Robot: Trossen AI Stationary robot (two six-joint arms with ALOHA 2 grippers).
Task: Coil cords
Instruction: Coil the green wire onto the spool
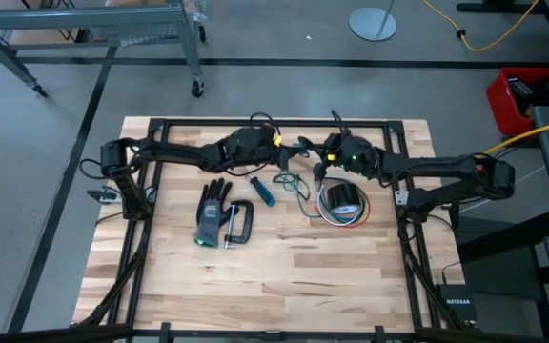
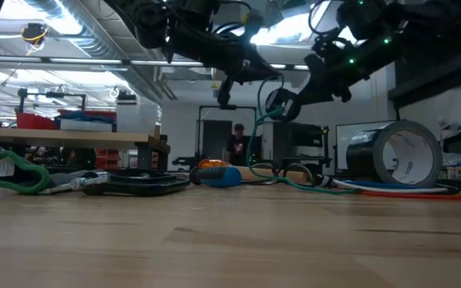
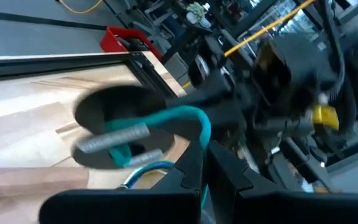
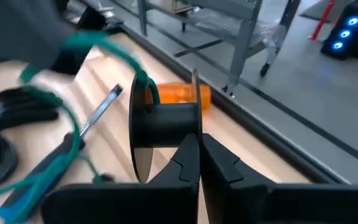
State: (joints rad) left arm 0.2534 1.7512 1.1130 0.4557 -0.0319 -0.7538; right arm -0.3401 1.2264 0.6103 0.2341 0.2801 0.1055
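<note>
A teal-green cord hangs from my left gripper, which is shut on it above the table's far middle. The cord arcs up and over to a black spool at my right gripper; another stretch drops to the table, where its lower end lies by the screwdriver. My right gripper is shut and hovers right beside the left one, level with the cord's raised loop. A bundle of red, white and blue wires lies under a tape roll. My left gripper pinches the teal cord between its two fingers at a point near the top of the loop. The fingers reach out nearly level from the table's left. The cord bows up in front of them, slack, and its lower end rests on the table. My right gripper is close to the raised loop; I cannot tell whether it touches it.
A blue-handled screwdriver, a black glove and a C-clamp lie left of the cord. A black frame runs round the wooden top. Bare wood fills the near half.
</note>
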